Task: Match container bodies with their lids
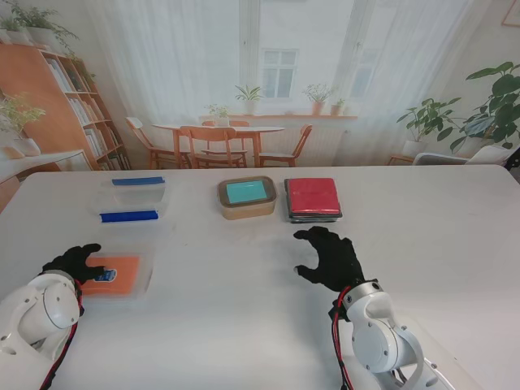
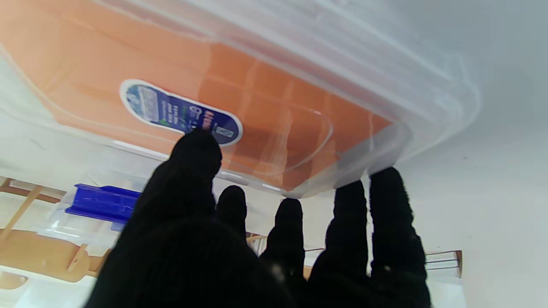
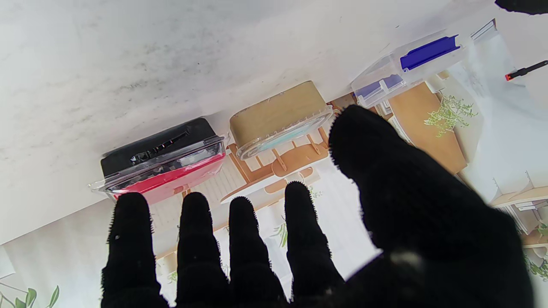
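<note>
From the stand's view, the white table (image 1: 244, 325) carries four containers. Farthest from me, a tan container with a teal lid (image 1: 246, 197) and a black container with a red lid (image 1: 313, 198) sit just beside each other, both seemingly already closed. To the left, a clear box with blue latches (image 1: 130, 200) stands with its lid on, as far as I can tell. Nearer to me on the left lies a clear container with an orange bottom (image 1: 120, 275); whether a lid rests on it I cannot tell, so I judge this one the piece still in work and the task well along. The left hand (image 1: 77, 262) is at that container's left edge. The right hand (image 1: 329, 256) hovers over bare table, fingers spread and curled, holding nothing.

In the left wrist view, the left hand's fingertips (image 2: 387, 192) reach the clear rim of the orange-bottomed container, with the thumb against its wall near an oval blue label (image 2: 180, 113). The fingers are fairly straight and apart, touching rather than clamping.

In the right wrist view, the right hand's fingers (image 3: 244, 239) are wide apart and empty, pointing toward the two closed containers, well apart from them.
</note>
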Robot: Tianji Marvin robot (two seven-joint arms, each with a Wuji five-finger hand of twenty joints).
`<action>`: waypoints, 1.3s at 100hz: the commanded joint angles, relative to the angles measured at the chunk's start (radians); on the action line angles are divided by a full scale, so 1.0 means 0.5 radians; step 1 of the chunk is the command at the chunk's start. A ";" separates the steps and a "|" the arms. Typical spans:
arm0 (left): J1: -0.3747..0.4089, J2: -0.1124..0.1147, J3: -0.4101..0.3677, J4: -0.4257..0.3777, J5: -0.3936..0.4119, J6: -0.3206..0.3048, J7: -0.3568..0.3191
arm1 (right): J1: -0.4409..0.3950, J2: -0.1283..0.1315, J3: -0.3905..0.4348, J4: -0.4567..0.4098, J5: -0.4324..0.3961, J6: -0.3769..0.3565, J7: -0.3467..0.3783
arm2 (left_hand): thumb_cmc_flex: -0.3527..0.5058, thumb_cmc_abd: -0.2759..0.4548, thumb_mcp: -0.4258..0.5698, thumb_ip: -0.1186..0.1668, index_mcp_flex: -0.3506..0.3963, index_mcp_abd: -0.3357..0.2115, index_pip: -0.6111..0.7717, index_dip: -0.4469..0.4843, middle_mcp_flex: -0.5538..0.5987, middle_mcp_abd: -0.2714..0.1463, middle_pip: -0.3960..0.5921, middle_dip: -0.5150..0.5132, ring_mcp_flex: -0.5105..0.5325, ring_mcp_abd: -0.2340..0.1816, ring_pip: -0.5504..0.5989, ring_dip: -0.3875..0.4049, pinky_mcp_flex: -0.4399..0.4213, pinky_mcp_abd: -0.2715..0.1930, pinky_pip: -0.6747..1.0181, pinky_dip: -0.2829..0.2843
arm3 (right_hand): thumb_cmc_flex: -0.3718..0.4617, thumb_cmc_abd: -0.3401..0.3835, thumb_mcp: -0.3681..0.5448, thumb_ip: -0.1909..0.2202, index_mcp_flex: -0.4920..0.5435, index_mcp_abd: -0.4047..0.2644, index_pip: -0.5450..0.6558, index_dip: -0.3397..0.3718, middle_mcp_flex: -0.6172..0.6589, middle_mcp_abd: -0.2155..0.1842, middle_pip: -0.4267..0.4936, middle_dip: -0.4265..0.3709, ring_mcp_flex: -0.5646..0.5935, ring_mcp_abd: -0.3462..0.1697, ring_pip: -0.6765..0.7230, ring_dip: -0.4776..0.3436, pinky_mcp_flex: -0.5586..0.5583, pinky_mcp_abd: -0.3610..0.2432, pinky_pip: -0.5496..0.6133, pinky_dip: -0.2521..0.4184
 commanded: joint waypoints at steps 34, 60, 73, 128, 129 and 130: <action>0.119 -0.021 0.066 -0.086 -0.010 -0.193 -0.036 | -0.021 -0.006 0.020 -0.009 0.000 -0.009 0.002 | 0.110 -0.155 0.235 0.050 -0.014 -0.033 0.181 0.068 0.068 -0.034 0.341 0.052 0.226 -0.108 0.183 0.076 0.109 -0.179 0.113 0.026 | -0.005 0.048 -0.043 0.056 -0.030 -0.061 0.000 -0.030 -0.063 -0.020 0.024 -0.006 -0.057 -0.011 0.009 0.035 -0.010 0.038 0.062 0.032; 0.160 -0.013 0.131 -0.176 -0.015 -0.295 -0.088 | -0.056 -0.010 0.049 -0.020 -0.006 -0.010 -0.028 | 0.083 -0.155 0.244 0.036 0.020 -0.029 0.182 0.068 0.094 -0.030 0.386 0.065 0.239 -0.124 0.173 0.078 0.064 -0.193 0.102 0.020 | -0.003 0.049 -0.043 0.056 -0.030 -0.069 0.001 -0.030 -0.065 -0.019 0.027 -0.006 -0.060 -0.012 0.010 0.037 -0.010 0.039 0.063 0.038; 0.194 -0.014 0.172 -0.237 -0.032 -0.287 -0.095 | -0.071 -0.011 0.062 -0.025 -0.009 -0.013 -0.037 | 0.069 -0.148 0.232 0.029 0.036 -0.004 0.178 0.066 0.107 0.002 0.393 0.068 0.255 -0.113 0.185 0.091 0.079 -0.190 0.134 0.034 | -0.010 0.056 -0.046 0.055 -0.027 -0.071 0.000 -0.030 -0.065 -0.019 0.030 -0.005 -0.060 -0.014 0.011 0.038 -0.012 0.032 0.062 0.039; 0.429 -0.054 0.321 -0.549 -0.166 -0.077 0.065 | -0.122 -0.019 0.116 -0.037 0.029 -0.081 -0.077 | 0.061 -0.161 0.170 0.024 0.132 0.095 0.166 0.064 0.229 0.096 0.476 0.119 0.325 -0.013 0.301 0.157 0.135 -0.193 0.217 0.073 | -0.013 0.059 -0.064 0.056 -0.024 -0.070 -0.008 -0.031 -0.102 -0.021 -0.010 -0.024 -0.065 -0.013 0.011 0.040 -0.015 0.041 0.066 0.052; 0.432 -0.053 0.324 -0.554 -0.165 -0.077 0.065 | -0.124 -0.019 0.118 -0.037 0.030 -0.084 -0.076 | 0.060 -0.161 0.168 0.024 0.133 0.096 0.166 0.064 0.231 0.097 0.478 0.120 0.326 -0.012 0.303 0.159 0.135 -0.193 0.218 0.073 | -0.012 0.058 -0.064 0.057 -0.022 -0.071 -0.007 -0.031 -0.101 -0.021 -0.010 -0.024 -0.065 -0.013 0.011 0.040 -0.016 0.042 0.066 0.052; 0.436 -0.053 0.326 -0.559 -0.165 -0.076 0.065 | -0.125 -0.019 0.119 -0.038 0.030 -0.086 -0.076 | 0.060 -0.162 0.167 0.025 0.133 0.098 0.165 0.064 0.232 0.098 0.479 0.122 0.327 -0.011 0.305 0.160 0.138 -0.193 0.220 0.074 | -0.011 0.059 -0.063 0.057 -0.022 -0.071 -0.007 -0.031 -0.101 -0.021 -0.011 -0.025 -0.064 -0.013 0.011 0.040 -0.016 0.042 0.066 0.052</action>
